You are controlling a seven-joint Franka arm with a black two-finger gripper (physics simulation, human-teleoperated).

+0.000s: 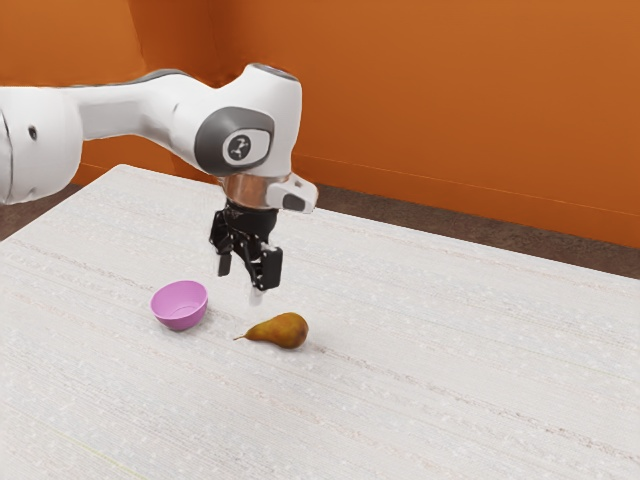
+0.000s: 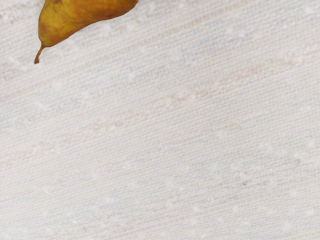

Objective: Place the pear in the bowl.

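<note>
I am holding my gripper (image 1: 246, 279) above the white table (image 1: 400, 400), jaws standing wide; the brown pear (image 1: 284, 331) is lying near the pink bowl (image 1: 180, 306)

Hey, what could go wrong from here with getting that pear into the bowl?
The open black two-finger claw hovers off to one side of the brown-yellow pear, so coming straight down might miss it or catch just an edge.

The pear lies on its rounded side, so a lopsided touch could roll it.

It looks about as long as the round pink bowl is wide, so it may catch on the rim or tip the bowl if released off-centre.
</note>
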